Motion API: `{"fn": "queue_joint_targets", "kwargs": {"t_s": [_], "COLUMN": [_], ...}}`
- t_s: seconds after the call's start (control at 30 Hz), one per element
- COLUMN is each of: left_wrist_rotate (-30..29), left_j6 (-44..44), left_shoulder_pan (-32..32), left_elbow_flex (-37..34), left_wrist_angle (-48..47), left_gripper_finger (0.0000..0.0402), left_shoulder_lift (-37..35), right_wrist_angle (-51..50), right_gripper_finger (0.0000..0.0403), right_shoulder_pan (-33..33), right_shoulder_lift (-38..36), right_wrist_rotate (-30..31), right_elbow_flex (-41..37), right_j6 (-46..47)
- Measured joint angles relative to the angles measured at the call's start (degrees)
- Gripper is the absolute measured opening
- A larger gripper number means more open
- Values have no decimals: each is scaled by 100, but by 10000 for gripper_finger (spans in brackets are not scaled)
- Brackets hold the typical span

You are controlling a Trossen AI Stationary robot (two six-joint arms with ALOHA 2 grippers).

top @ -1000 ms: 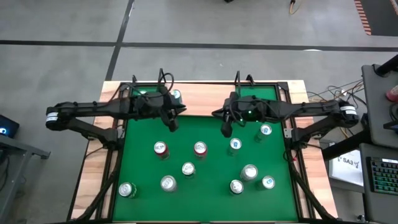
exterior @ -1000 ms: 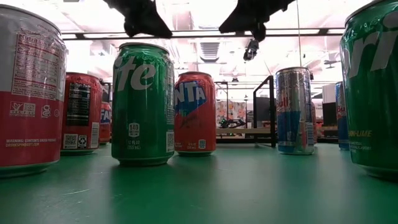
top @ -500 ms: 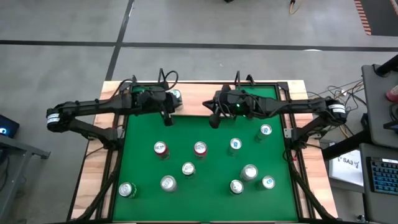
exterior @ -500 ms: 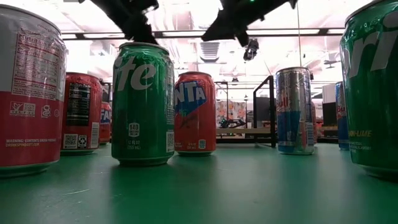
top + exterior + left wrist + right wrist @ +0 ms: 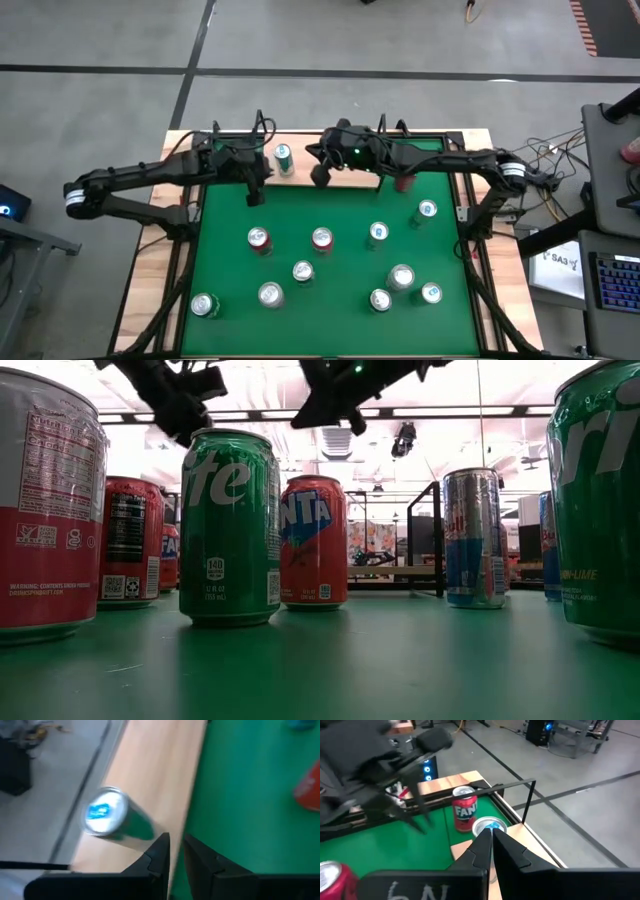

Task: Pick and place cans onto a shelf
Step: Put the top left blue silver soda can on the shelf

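Note:
A green can (image 5: 283,157) with a silver top stands upright on the light-wood shelf (image 5: 300,145) at the table's far edge; it also shows in the left wrist view (image 5: 107,817) and the right wrist view (image 5: 489,827). My left gripper (image 5: 262,180) hangs shut and empty just left of and nearer than this can. My right gripper (image 5: 320,173) is shut and empty, raised just right of the can, pointing toward it. Several more cans (image 5: 321,238) stand upright on the green table top. In the low view, both grippers (image 5: 178,422) (image 5: 350,420) hang above the cans.
A red can (image 5: 404,183) stands by the far edge under my right arm. Another red can (image 5: 465,814) stands beyond the green can, by a thin black wire upright (image 5: 529,800). Near cans fill the low view (image 5: 228,525). Open green lies between shelf and can rows.
My right gripper has travelled toward the table's left and far edge, up to the green can on the shelf, staying shut. My left gripper has drawn back toward the left and far edge and has turned at the wrist, uncovering the can. No can has moved.

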Motion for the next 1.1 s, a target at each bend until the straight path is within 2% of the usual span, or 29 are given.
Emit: {"fn": "queue_joint_targets", "kwargs": {"t_s": [0.1,0.27,0.4,0.73,1.1], "left_wrist_rotate": [357,358,113,-30,-48], "left_j6": [100,98,112,115,-57], "left_shoulder_pan": [-2,0,0,15,31], "left_elbow_flex": [-336,-891,-1085,-1142,-1287], "left_wrist_angle": [315,1435,1858,1956,2003], "left_gripper_finger": [36,36,36,36,36], "left_shoulder_lift": [-165,-232,-178,-180,-169], "right_wrist_angle": [31,28,38,145,196], "right_gripper_finger": [9,9,9,9,9], "right_shoulder_pan": [-116,-364,-534,-703,-707], "right_shoulder_lift": [271,683,932,1544,1939], "right_wrist_rotate": [-4,-2,-9,-56,-70], "right_elbow_flex": [175,418,572,1001,1063], "right_j6": [83,344,479,469,567]}}
